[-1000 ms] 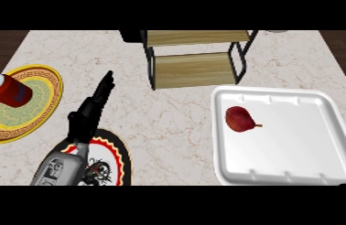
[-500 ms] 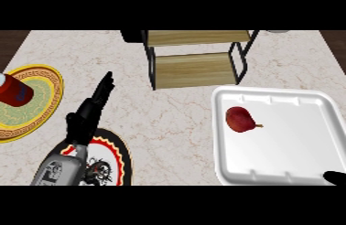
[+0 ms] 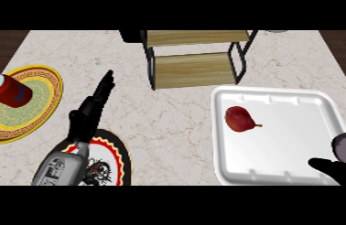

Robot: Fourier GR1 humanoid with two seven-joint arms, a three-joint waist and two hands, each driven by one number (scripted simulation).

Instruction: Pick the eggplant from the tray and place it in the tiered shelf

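Eggplant lies in tray's left half (right hand at corner).

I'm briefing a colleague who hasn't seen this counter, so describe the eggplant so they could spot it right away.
Find the white tray on the counter's right side, in front of the wooden tiered shelf. The eggplant lies alone in the tray's left half. It is a small dark red, rounded thing with a short stem pointing right, and the only thing lying in the tray.
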